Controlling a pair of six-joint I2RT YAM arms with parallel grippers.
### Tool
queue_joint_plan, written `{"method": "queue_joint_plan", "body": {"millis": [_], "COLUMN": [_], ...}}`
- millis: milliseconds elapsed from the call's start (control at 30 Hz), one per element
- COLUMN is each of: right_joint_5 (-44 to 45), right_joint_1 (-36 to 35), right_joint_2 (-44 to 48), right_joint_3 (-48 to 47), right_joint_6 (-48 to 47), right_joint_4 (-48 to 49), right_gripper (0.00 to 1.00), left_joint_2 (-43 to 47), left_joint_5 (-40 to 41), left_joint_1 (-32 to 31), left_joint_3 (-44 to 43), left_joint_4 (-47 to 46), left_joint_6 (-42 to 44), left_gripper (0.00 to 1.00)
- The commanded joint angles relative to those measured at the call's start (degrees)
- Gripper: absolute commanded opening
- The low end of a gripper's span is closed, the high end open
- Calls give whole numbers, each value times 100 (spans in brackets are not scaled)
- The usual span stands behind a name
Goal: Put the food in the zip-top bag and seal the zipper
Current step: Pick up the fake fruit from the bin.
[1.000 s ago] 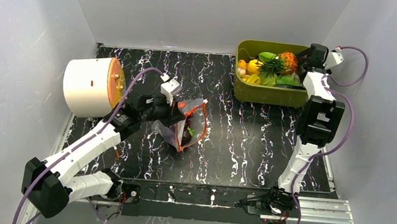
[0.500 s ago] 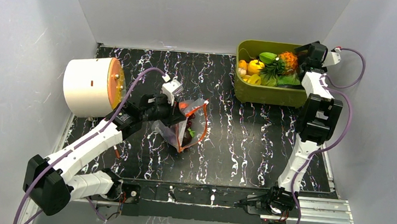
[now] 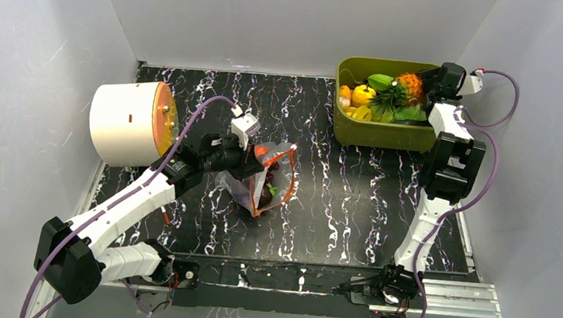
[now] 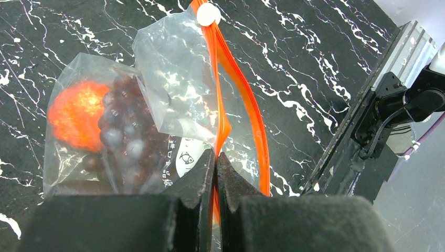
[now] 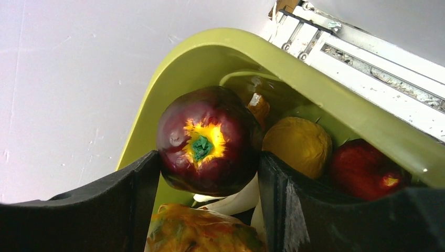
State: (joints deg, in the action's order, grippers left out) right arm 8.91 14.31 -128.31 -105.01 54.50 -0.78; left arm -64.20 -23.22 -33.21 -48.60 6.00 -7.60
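Note:
The clear zip-top bag [image 3: 273, 178] lies on the black marbled table, mouth open. In the left wrist view the bag [image 4: 173, 79] holds dark purple grapes [image 4: 123, 131] and an orange-red round piece [image 4: 73, 115]. My left gripper [image 3: 254, 164] is shut on the orange-red zipper [image 4: 252, 105] strip; its fingertips [image 4: 215, 157] pinch one side of the strip. My right gripper [image 3: 430, 76] is in the far right corner of the olive-green bin [image 3: 378, 133]. Its fingers [image 5: 207, 168] press both sides of a maroon round fruit [image 5: 207, 142], held above the other food.
The bin also holds a pineapple [image 3: 404, 87], a yellow fruit [image 5: 299, 144], a red fruit [image 5: 362, 168] and green pieces. A white cylinder with an orange face [image 3: 130, 121] stands at the table's left. A white slider [image 4: 208, 14] sits on the zipper's far end. Grey walls enclose the table.
My right gripper has shifted a little toward the bin's far corner and tilted. My left gripper and the bag have barely moved.

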Motion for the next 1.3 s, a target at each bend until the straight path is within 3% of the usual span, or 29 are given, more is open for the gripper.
{"method": "queue_joint_plan", "body": {"millis": [0,367,933,1267], "right_joint_5": [21,-1,-180,-95], "right_joint_1": [116,116,42,-274], "right_joint_2": [140,860,1951,3085], "right_joint_3": [18,504,1324,2306], "right_joint_6": [46,-427,-1282,-1619], "right_joint_4": [432,552,528,581], "right_gripper": [48,40,39,39], "left_joint_2": [57,140,295,486], "left_joint_5": [-101,-88,22,66], "left_joint_1": [9,10,17,44], "left_joint_3": [26,68,60,83], "left_joint_4": [-129,-166,-92,-83], "left_joint_6": [6,-18,-90,-151], "left_gripper": [0,0,0,0]}}
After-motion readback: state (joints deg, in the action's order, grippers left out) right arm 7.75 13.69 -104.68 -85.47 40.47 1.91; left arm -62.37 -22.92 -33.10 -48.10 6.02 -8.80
